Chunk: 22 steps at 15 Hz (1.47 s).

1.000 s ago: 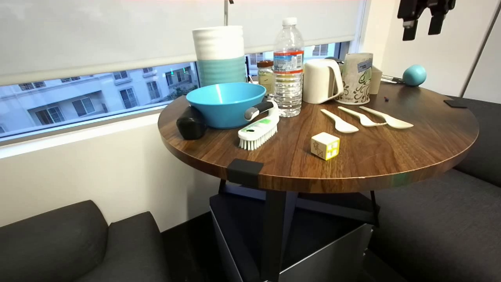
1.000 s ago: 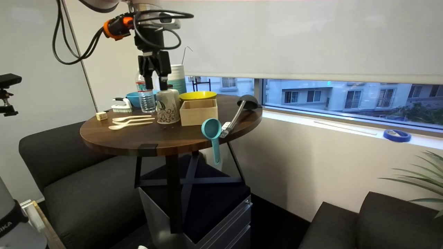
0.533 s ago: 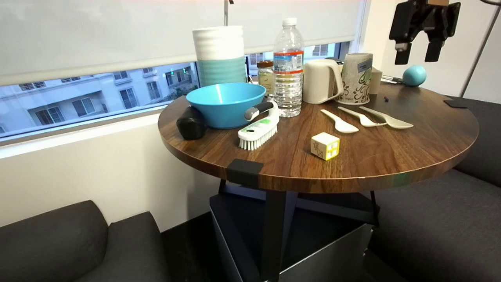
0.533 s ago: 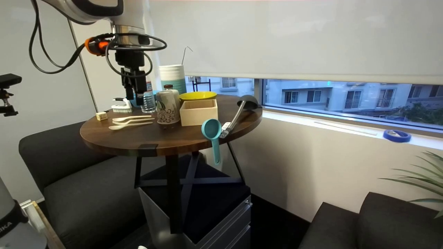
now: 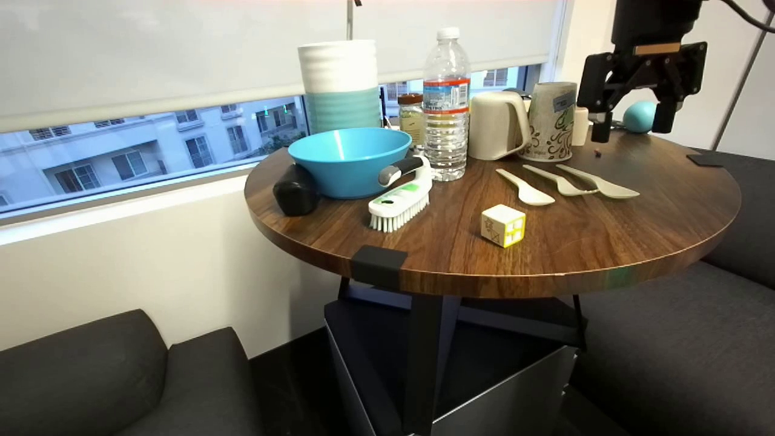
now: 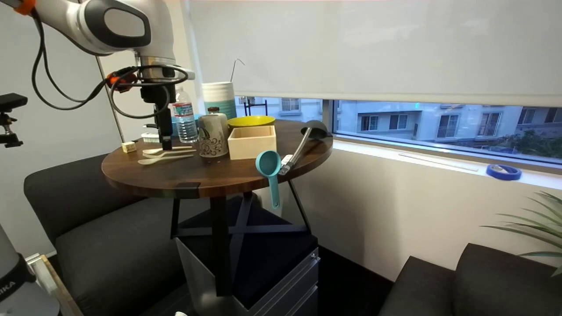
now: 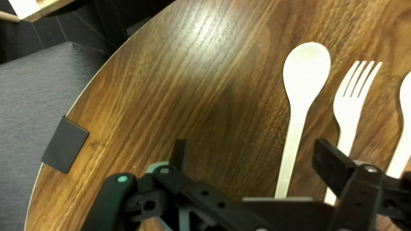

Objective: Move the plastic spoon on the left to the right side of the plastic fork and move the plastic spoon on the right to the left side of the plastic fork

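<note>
Three pale cream utensils lie side by side on the round wooden table. In the wrist view, the left spoon (image 7: 306, 70), the plastic fork (image 7: 348, 109) with tines pointing up, and the right spoon (image 7: 406, 128), cut off by the frame edge, lie apart. In an exterior view, the wrist-left spoon (image 5: 614, 190), fork (image 5: 563, 183) and other spoon (image 5: 528, 192) show too. My gripper (image 7: 250, 150) is open, its fingers above the table on either side of the left spoon's handle; one finger hides part of the fork's handle. The gripper (image 5: 633, 128) also hangs above the table in an exterior view.
A patterned paper cup (image 5: 550, 130), a cream mug (image 5: 490, 127) and a water bottle (image 5: 447, 121) stand behind the utensils. A small block (image 5: 502, 225), a brush (image 5: 399, 200) and a blue bowl (image 5: 348, 163) are beside them. A wooden box (image 6: 252, 147) stands beyond the cup.
My gripper has come down towards the table over the utensils, moving leftward in both exterior views. Its fingers stay open. The spoons and fork have not moved.
</note>
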Available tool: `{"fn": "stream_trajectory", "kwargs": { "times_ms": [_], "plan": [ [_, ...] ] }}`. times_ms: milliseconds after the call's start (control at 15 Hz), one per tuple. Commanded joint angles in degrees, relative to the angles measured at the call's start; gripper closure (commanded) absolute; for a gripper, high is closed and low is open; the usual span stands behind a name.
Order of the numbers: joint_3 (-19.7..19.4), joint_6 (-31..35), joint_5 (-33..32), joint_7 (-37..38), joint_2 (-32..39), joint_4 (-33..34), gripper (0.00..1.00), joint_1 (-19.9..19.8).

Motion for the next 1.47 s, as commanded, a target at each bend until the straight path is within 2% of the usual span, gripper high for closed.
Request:
{"fn": "stream_trajectory", "kwargs": {
  "times_ms": [0, 467, 867, 1400],
  "plan": [
    [0.8, 2.9, 1.6, 1.8, 1.3, -1.4, 0.00, 0.3],
    [1.6, 7.3, 3.8, 2.5, 5.9, -0.4, 0.00, 1.5],
    [3.8, 4.1, 7.8, 3.7, 5.8, 4.3, 0.00, 4.9],
    [5.8, 1.7, 7.8, 8.7, 13.8, 11.3, 0.00, 5.7]
  ]
}}
